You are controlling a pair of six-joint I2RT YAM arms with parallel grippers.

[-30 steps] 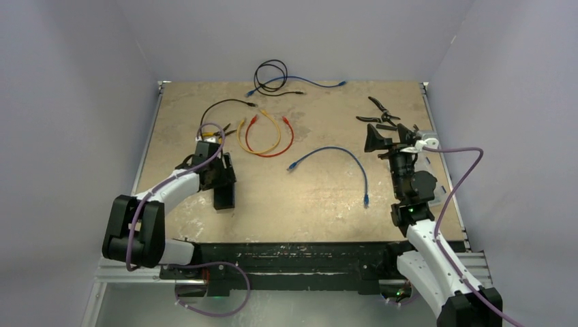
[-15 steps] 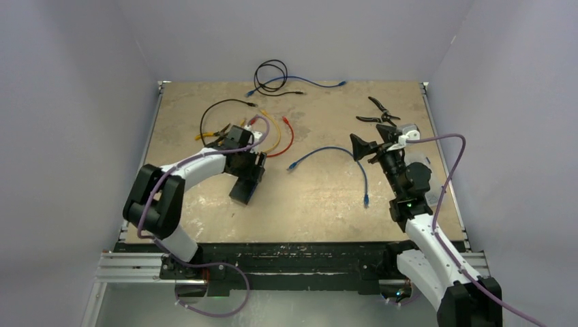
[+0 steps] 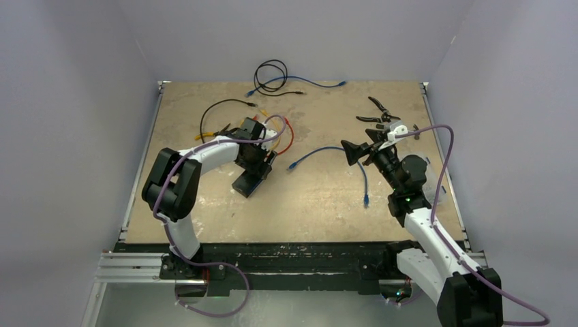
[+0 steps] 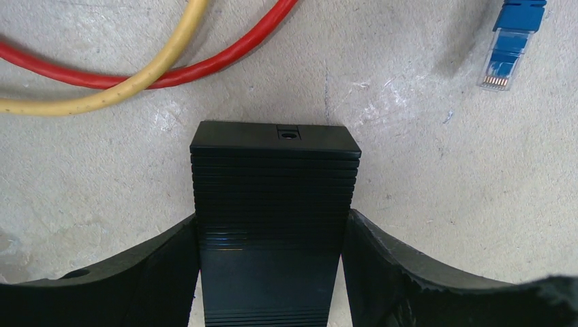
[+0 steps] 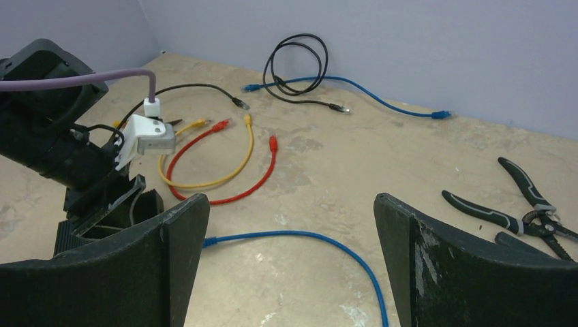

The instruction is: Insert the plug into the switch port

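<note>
Switch (image 4: 274, 204) is clamped at both sides by the left end effector (image 4: 272, 235), low over the surface (image 3: 320, 197), shifted right since 0.5 s ago, its end near the blue plug (image 4: 508, 54). Right end effector (image 5: 290, 211) is spread wide and empty, shifted slightly left above the blue cable (image 5: 320, 240).

Switch (image 4: 274, 225): matte black, fine horizontal ribs across its top, one glossy band lower in the left-wrist frame. Plug (image 4: 508, 51), upper right: bright blue, clear tip with gold contacts. Red cable (image 4: 252, 33) and yellow cable (image 4: 41, 106) cross at upper left (the yellow faintly speckled). Table (image 4: 443, 170): sandy beige, mottled, pale scuffs.

Right-wrist frame: black cable (image 5: 296, 61) coiled at top centre; long blue cable (image 5: 382, 102) beside it; pliers (image 5: 525, 197) at right edge, black handles; lilac cable (image 5: 82, 76) at upper left; walls (image 5: 409, 41) pale lavender-grey.
</note>
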